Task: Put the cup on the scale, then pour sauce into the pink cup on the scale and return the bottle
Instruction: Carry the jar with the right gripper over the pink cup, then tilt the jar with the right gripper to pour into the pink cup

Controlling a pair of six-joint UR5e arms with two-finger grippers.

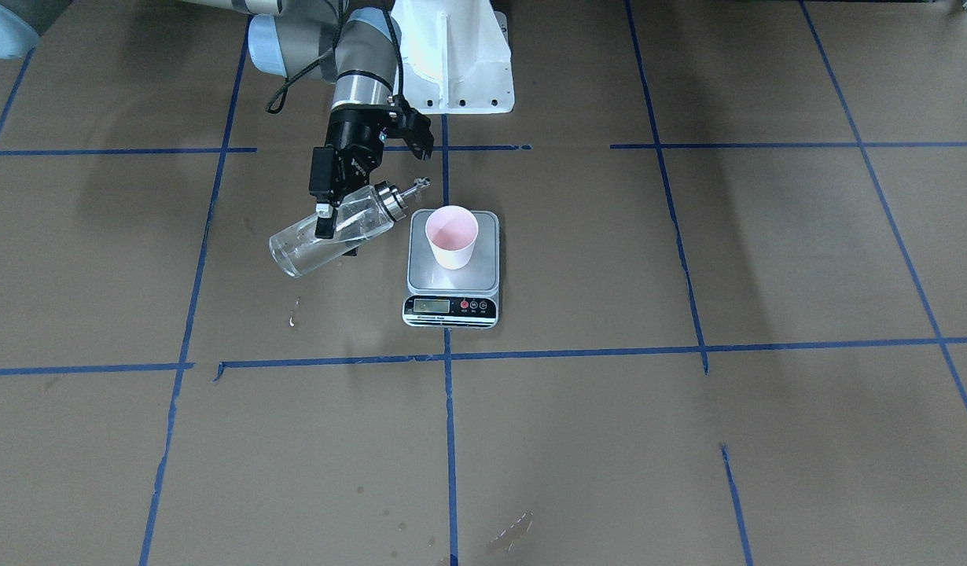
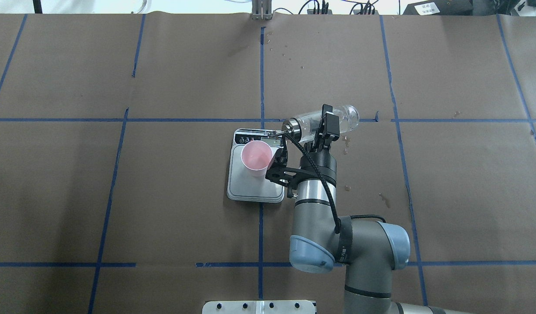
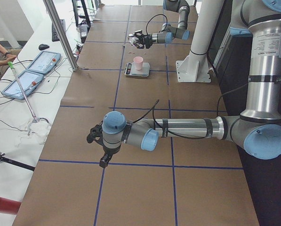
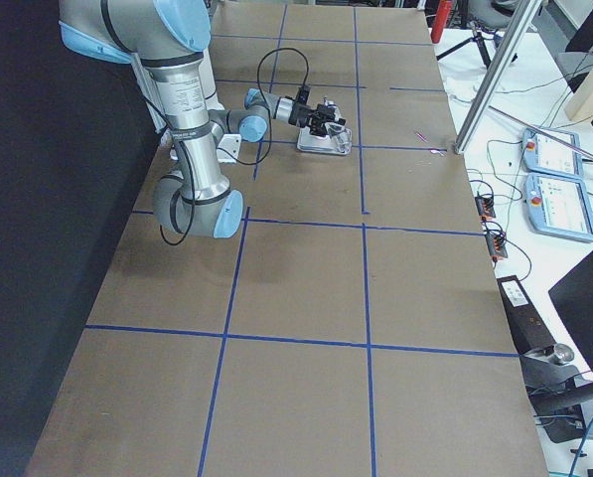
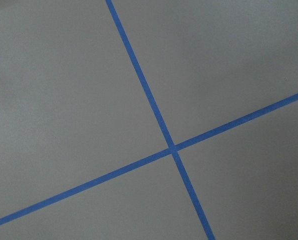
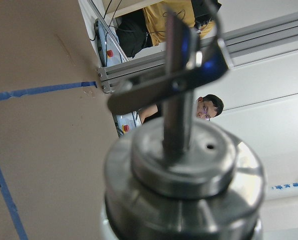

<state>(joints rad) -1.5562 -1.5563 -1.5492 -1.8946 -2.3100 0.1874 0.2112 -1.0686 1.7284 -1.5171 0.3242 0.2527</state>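
The pale pink cup (image 1: pixel 451 236) stands upright on the scale (image 1: pixel 432 277), which also shows in the overhead view (image 2: pixel 250 188) with the cup (image 2: pixel 256 158). My right gripper (image 1: pixel 336 236) is shut on the clear glass bottle (image 1: pixel 310 245) and holds it tipped almost on its side above the table. The metal spout (image 1: pixel 420 185) points at the cup and ends close to its rim. No stream of sauce shows. The right wrist view is filled by the bottle's collar and spout (image 6: pixel 183 170). My left gripper (image 3: pixel 100 151) shows only in the exterior left view, far from the scale; I cannot tell its state.
The table is covered in brown paper (image 1: pixel 688 440) with blue tape lines. Small wet drops (image 1: pixel 293 318) lie on the paper below the bottle. The white arm base (image 1: pixel 452 55) stands behind the scale. The left wrist view shows only paper and a tape cross (image 5: pixel 172 148).
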